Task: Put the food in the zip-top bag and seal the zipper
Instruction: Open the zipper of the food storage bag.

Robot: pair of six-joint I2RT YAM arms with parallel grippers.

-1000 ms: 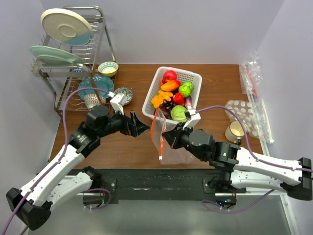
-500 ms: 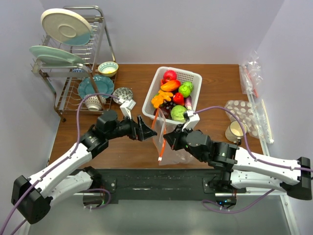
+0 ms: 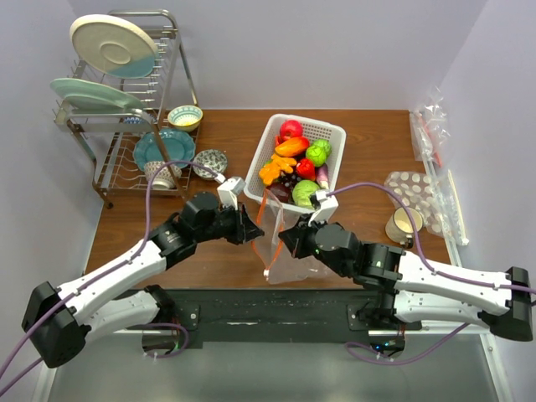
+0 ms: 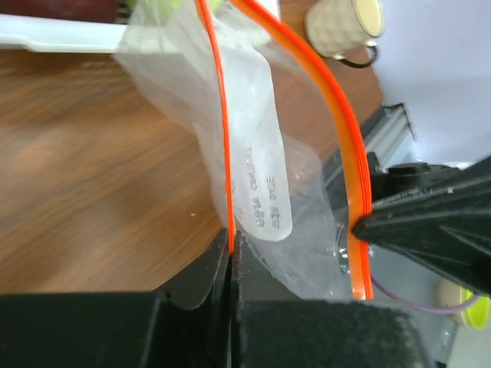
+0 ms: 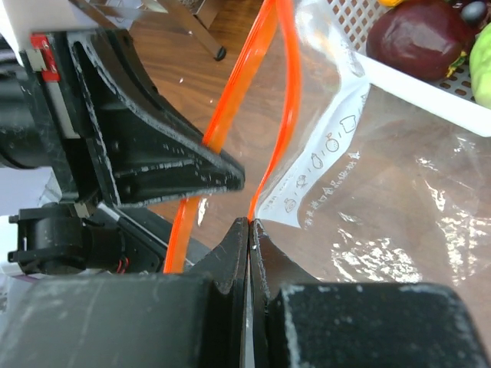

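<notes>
Closing on the zipper (image 4: 222,115) is the news here. A second ago the left claw (image 3: 250,229) stood just to the left of the bag's mouth with its jaws wide. It has since moved slightly in and down and pinched shut. Its own camera shows the thin orange edge of one lip running straight down into the meeting tips, so it is gripping that lip, not just touching it.

Just right of this claw the mouth gapes, and the two orange lips bow apart with clear plastic between them. The bag (image 3: 289,261) hangs from the two grips. Its crumpled body slumps on the table below and between the claws, and it looks empty.

Further right, the right claw (image 3: 289,237) has not changed: it is clamped shut on the opposite lip, as its wrist view shows, with the orange strip entering its closed tips. It faces the left claw across the opening, the two close together but not touching.

Beyond both claws sits the basket (image 3: 331,128), its near edge just past the bag's mouth. The food (image 3: 293,146) is all inside it.

As I judge it, the mouth is now held on both sides and can be drawn wide. No food has gone in, though, and with both claws occupied one would have to let go before any piece could be fetched. Sealing is still a long way off.
</notes>
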